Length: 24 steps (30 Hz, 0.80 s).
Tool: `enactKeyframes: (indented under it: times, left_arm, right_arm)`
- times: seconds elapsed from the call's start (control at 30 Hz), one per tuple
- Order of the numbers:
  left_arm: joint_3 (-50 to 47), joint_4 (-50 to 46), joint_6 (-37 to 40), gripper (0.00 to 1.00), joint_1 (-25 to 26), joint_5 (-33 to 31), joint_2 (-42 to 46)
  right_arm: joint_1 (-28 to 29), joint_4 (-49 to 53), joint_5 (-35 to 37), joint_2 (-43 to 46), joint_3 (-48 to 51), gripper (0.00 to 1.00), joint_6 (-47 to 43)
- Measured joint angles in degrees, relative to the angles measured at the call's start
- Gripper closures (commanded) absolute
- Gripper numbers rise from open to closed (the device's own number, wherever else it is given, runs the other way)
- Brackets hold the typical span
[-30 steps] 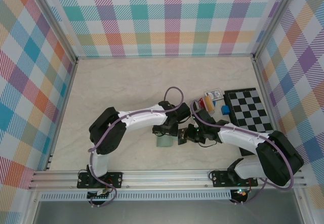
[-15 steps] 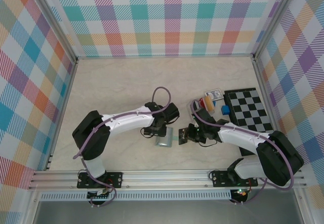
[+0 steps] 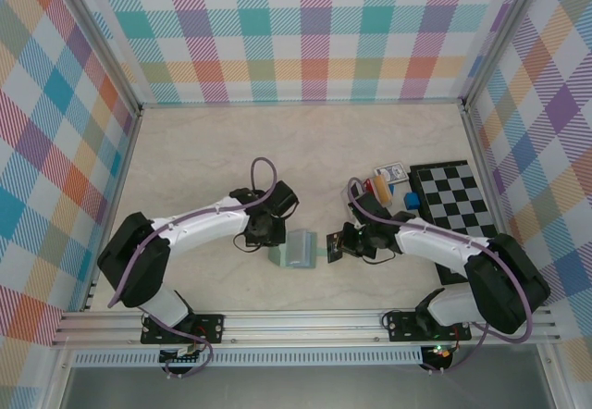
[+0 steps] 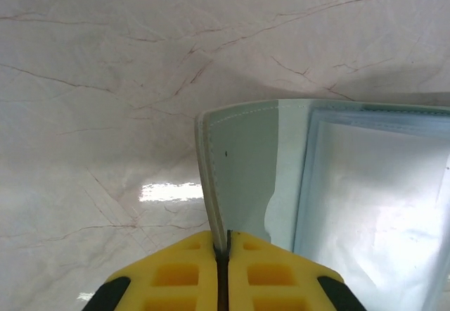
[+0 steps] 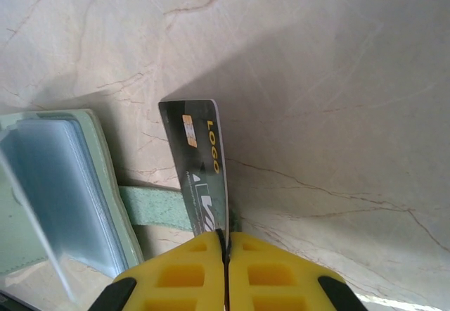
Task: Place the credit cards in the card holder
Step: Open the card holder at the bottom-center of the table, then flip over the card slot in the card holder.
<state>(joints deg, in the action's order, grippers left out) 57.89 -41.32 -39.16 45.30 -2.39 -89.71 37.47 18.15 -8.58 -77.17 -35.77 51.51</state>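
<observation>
The sage-green card holder (image 3: 298, 249) lies open on the table between the two arms. In the left wrist view my left gripper (image 4: 226, 236) is shut on the edge of the card holder's (image 4: 242, 163) green cover, with the pale blue-grey inside to the right. From above, the left gripper (image 3: 278, 245) sits at the holder's left side. My right gripper (image 5: 226, 235) is shut on a dark credit card (image 5: 200, 162) printed "LOGO", held on edge just right of the holder (image 5: 67, 184) and above its snap tab (image 5: 151, 207). From above, the right gripper (image 3: 337, 246) is beside the holder. Red and orange cards (image 3: 375, 188) lie further back.
A white-and-blue playing-card pack (image 3: 390, 174) and a small blue block (image 3: 411, 203) lie by the black-and-white checkerboard (image 3: 455, 207) on the right. Aluminium frame rails (image 3: 296, 321) and checked walls close the table in. Bare marble stretches to the left and back.
My left arm has swung left and its jaws have shut on the card holder's cover; the holder has shifted slightly left and opened. The right gripper holds the dark card almost in place.
</observation>
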Motion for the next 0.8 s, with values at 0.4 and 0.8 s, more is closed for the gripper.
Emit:
enactKeyframes:
  times: [0.4,0.8]
  left_arm:
    - [-11.74,20.09,-8.98,1.00,-1.57,10.60,3.13]
    - [-11.74,26.49,-12.28,1.00,-1.57,12.02,2.75]
  right_arm:
    - [-0.37,4.04,1.92,7.04,-3.74,0.93,-1.64]
    - [-0.37,2.91,0.39,5.20,-4.20,0.93,-2.89]
